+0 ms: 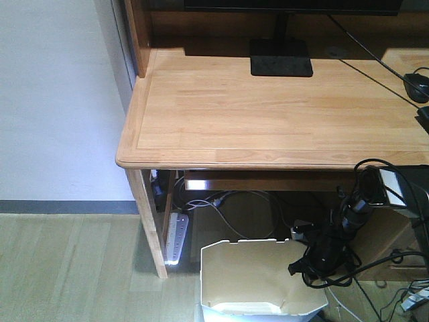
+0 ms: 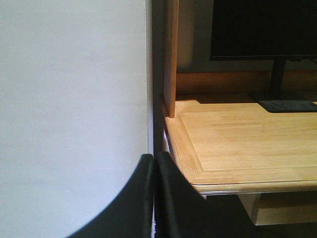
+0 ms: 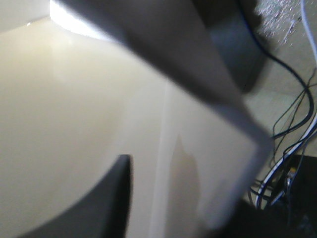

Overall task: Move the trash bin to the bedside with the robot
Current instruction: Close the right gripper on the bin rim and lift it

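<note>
The white trash bin [image 1: 248,282] stands on the floor in front of the desk, at the bottom middle of the front view. My right gripper [image 1: 315,268], black with trailing cables, sits at the bin's right rim. In the right wrist view the gripper [image 3: 153,163] is shut on the bin's thin wall [image 3: 74,99]: one dark finger [image 3: 109,198] lies inside and the other shows as a shadow through the wall. My left gripper [image 2: 154,161] is shut and empty, held in the air facing the desk's left corner. The bed is out of view.
A light wooden desk [image 1: 268,114] stands straight ahead, with a monitor stand [image 1: 281,60] and a mouse [image 1: 417,84] on it. A white power strip [image 1: 177,238] and loose cables [image 1: 234,201] lie under it. A white wall [image 1: 53,100] is to the left, above wooden floor.
</note>
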Robot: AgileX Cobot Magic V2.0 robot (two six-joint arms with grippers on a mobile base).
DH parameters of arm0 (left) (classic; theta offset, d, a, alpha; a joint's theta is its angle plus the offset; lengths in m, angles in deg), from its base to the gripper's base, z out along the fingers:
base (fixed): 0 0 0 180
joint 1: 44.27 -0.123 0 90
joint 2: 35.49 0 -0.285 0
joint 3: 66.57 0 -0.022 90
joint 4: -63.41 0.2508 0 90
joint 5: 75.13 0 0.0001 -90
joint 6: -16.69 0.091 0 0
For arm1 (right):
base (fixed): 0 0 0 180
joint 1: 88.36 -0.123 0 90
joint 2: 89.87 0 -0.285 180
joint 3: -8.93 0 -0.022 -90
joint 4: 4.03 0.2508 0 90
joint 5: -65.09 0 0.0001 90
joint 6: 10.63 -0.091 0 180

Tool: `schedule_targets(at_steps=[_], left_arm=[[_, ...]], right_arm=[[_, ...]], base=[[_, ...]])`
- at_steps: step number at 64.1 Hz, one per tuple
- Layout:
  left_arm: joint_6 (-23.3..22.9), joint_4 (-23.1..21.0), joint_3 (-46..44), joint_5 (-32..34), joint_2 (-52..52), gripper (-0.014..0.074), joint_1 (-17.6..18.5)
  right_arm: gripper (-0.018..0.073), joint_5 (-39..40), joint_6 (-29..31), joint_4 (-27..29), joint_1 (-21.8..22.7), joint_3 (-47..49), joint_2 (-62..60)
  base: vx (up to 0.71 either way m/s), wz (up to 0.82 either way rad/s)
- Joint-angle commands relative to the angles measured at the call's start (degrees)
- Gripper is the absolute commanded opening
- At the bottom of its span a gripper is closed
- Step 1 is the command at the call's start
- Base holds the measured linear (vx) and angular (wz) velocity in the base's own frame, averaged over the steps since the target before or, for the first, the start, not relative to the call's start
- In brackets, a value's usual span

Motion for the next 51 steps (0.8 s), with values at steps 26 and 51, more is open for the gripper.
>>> schedule_targets(at_steps=[26, 51], left_arm=[[-0.15, -0.56, 1.58, 3.74, -0.48, -0.0006, 0.08], [-0.15, -0.56, 1.58, 3.74, -0.48, -0.0006, 0.08]], right_arm=[[-0.001, 5.94, 5.7, 7.16, 0.33, -8.92, -12.33], [-0.0004, 12.64, 12.7, 13.87, 0.33, -20.7, -21.14]], base=[[0.0, 0.0], [0.0, 0.0]])
